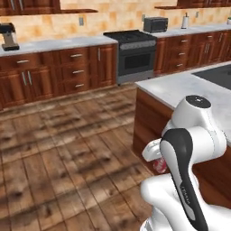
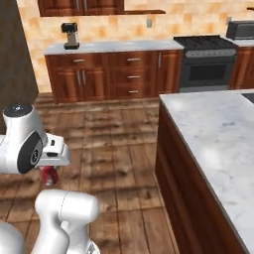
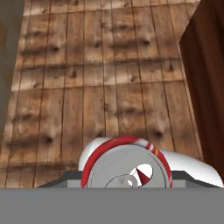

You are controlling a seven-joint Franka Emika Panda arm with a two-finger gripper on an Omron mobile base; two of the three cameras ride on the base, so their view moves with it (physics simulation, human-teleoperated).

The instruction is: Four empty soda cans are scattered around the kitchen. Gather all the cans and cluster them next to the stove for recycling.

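Observation:
My gripper is shut on a red soda can with a white band, held low over the wood floor beside the kitchen island. From the left the can peeks out under the hand, mostly hidden by the arm. In the hand view the can's grey lid and red rim sit right at the bottom, between the fingertips. The black stove stands far off against the back wall, between runs of wood cabinets; it also appears at upper right as the stove.
The marble-topped island with dark wood sides stands close on the right. A coffee machine sits on the back counter to the left of the stove, with a toaster oven and paper-towel roll to its right. Open plank floor lies ahead.

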